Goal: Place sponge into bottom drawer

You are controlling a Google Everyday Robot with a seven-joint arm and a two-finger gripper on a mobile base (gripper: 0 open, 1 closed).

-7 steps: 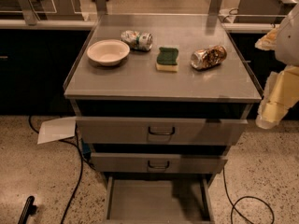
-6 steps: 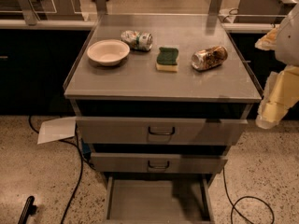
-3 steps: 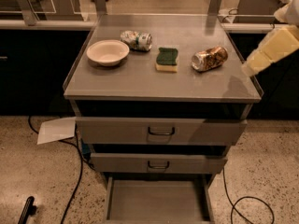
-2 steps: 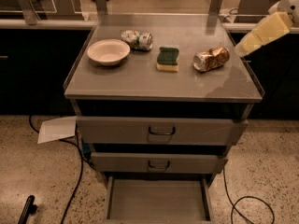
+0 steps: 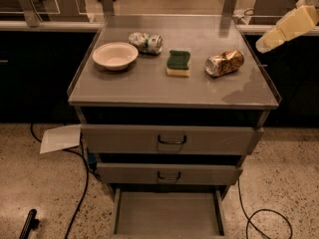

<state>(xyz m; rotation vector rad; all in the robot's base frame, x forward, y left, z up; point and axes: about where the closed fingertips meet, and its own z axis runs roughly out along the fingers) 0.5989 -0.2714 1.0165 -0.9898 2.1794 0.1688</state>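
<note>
On the cabinet top point(image 5: 149, 86), a flat grey metal sheet with a thin raised lip, you have four items in a loose row.

1. Bowl point(image 5: 115, 56): shallow, round, cream-coloured, smooth; far left.
2. Crushed can point(image 5: 145, 42): dented, silver with green print, lying on its side just behind and right of the bowl.
3. Sponge point(image 5: 178, 63): small rectangular block, dark green scouring face up over pale yellow foam; near the middle, apart from its neighbours.
4. Second crushed can point(image 5: 225, 63): crumpled, coppery and shiny, on its side to the right of the sponge.

Below the top you see three grey metal drawers. The top drawer point(image 5: 124, 139) and middle drawer point(image 5: 129, 173) carry dark loop handles. The bottom drawer point(image 5: 167, 215) is pulled out, a wide shallow tray with a flat grey floor and thin side walls.

Gripper point(image 5: 271, 38): pale cream, wedge-shaped, hanging in the air past the cabinet's right edge, tilted down toward the coppery can and touching nothing. You cannot tell whether it is open or closed.

Floor point(image 5: 30, 183): speckled terrazzo, with a white paper sheet point(image 5: 60, 138) at left.
</note>
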